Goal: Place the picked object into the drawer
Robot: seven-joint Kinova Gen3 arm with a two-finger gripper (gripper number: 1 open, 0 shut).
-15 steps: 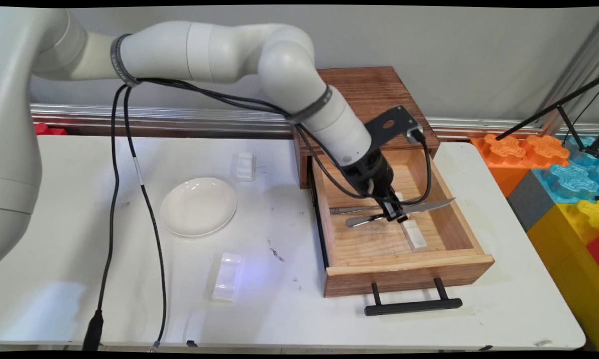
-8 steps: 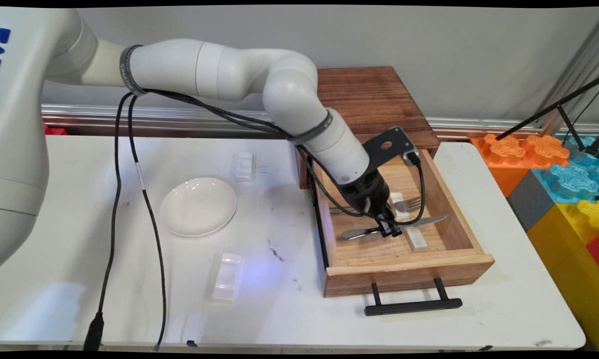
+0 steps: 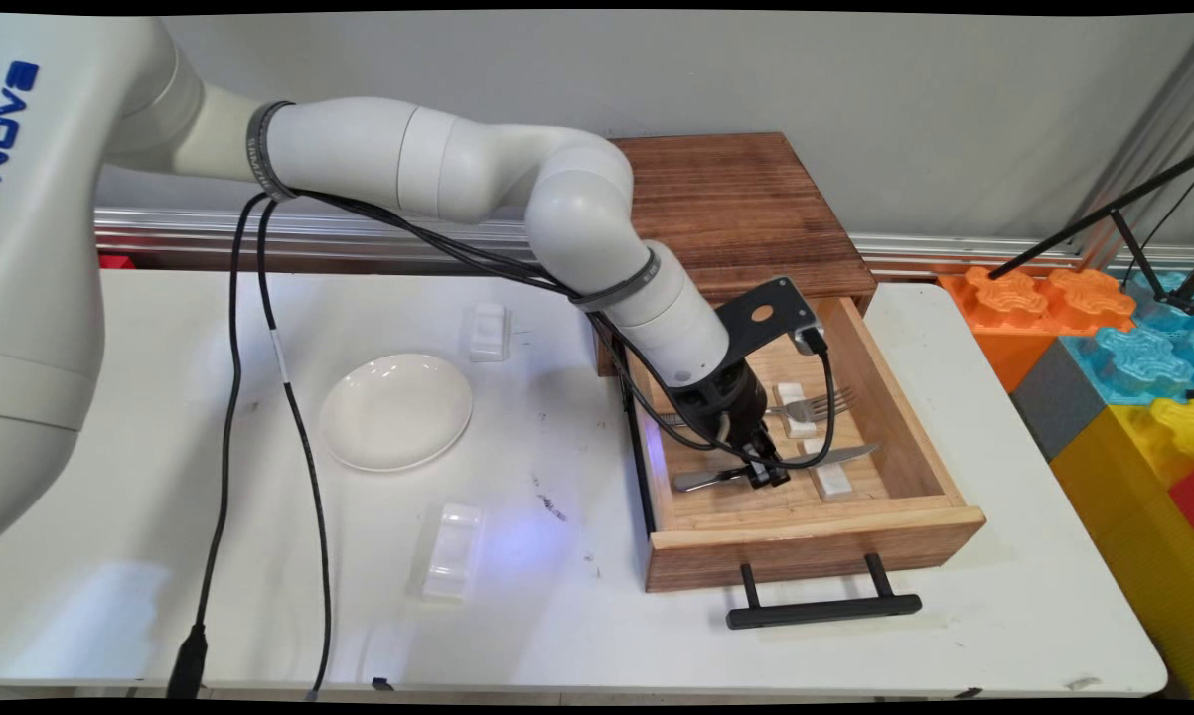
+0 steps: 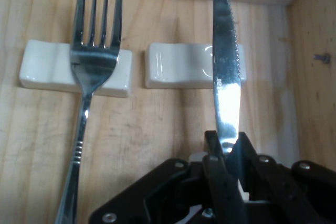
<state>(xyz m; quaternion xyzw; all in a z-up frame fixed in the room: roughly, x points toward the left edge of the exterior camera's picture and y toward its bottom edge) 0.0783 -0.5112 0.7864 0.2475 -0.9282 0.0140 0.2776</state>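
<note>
My tool is clamped on the knife, its blade over the rest at 12 o'clock, not let go.

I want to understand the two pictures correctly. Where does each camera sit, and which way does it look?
Main view: fixed above the table's near side, facing the wall; shows the white arm reaching into the open drawer.
Hand view: on the hand, looking along the fingers; only the black linkage shows.
Shared: knife, fork, two white rests.
</note>
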